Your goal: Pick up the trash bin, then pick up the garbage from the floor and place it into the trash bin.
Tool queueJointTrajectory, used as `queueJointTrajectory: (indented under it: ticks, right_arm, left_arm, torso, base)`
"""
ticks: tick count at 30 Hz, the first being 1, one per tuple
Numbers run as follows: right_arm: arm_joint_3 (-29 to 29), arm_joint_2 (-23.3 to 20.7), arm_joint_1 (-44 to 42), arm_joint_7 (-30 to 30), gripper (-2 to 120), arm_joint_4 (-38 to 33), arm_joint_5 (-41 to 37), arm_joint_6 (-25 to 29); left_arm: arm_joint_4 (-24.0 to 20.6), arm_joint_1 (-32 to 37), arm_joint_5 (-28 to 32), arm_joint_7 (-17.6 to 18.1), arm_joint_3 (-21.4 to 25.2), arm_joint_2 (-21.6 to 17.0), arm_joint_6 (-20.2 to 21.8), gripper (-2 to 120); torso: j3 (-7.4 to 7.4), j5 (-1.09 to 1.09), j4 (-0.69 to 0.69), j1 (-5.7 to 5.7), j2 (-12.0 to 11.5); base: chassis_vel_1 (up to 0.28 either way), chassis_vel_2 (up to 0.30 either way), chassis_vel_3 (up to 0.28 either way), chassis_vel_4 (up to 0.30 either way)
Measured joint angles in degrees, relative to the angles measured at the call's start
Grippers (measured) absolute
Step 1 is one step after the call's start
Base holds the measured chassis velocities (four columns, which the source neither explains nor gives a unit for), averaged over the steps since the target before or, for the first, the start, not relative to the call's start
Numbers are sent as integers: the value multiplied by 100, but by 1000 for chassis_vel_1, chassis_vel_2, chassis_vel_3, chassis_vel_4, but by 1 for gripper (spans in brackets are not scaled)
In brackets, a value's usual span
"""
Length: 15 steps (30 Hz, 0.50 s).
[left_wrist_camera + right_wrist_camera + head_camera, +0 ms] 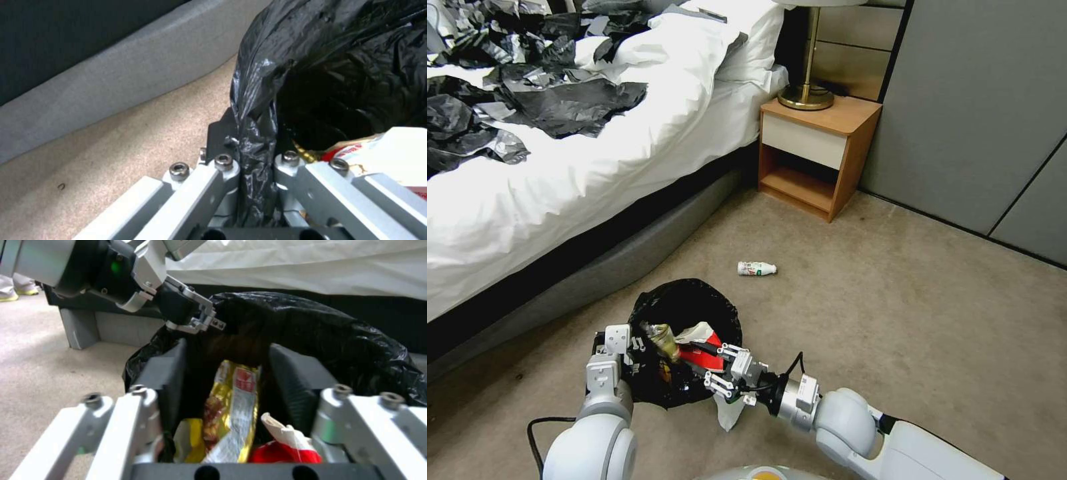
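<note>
The head camera looks forward and down over the carpet, with the bed (560, 133) at ten o'clock and the nightstand (817, 150) at one o'clock. The left wrist camera sits very close behind the left gripper (253, 173), facing the trash bin (338, 66). The right wrist camera looks along the right gripper (231, 373) into the same bin, toward the bed. All three views share the bin.

One trash bin (684, 313); one bottle (756, 268); one nightstand (817, 153).
</note>
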<state>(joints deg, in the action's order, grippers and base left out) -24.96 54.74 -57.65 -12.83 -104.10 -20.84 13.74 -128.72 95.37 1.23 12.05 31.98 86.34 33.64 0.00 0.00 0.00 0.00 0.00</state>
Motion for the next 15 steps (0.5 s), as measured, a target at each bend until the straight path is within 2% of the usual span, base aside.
queueJointTrajectory:
  ticks: [1,3,4,5,7,9,11,13,15]
  right_arm:
    - [0,-9,0,0,58,-11,0,-6]
    - [0,-17,2,0,62,-19,0,-10]
    - [-1,-37,12,0,69,-32,0,-15]
    - [-1,-37,12,0,69,-32,0,-15]
    - [-13,-68,19,0,81,-55,0,-23]
    - [-14,-72,20,0,83,-58,0,-23]
    - [8,-91,32,0,93,-125,2,-25]
    - [25,-95,37,1,97,-150,3,-24]
    - [277,-97,52,8,106,-392,23,-21]
  left_arm:
    - [-1,2,-1,0,-1,0,1,1]
    - [-2,3,-2,0,-4,0,2,1]
    - [-3,4,-5,0,-13,0,3,1]
    - [-3,4,-5,0,-13,0,3,1]
    - [-3,5,-8,0,-27,2,5,1]
    - [-3,5,-9,0,-28,2,5,1]
    - [-3,7,-11,0,-29,-3,6,1]
    - [-3,7,-11,0,-29,-5,6,1]
    - [9,7,-11,0,-17,-26,6,1]
  torso:
    - [0,0,0,0,0]
    - [0,0,0,0,0]
    - [0,0,0,0,0]
    - [0,0,0,0,0]
    - [0,0,0,0,0]
    - [0,0,0,0,0]
    - [0,0,0,0,0]
    - [0,0,0,0,0]
    - [0,1,0,0,0]
  base:
    - [0,0,0,0]
    - [0,0,0,0]
    - [0,0,0,0]
    - [0,0,0,0]
    - [0,0,0,0]
    - [0,0,0,0]
    - [0,0,0,0]
    - [0,0,0,0]
    - [0,0,0,0]
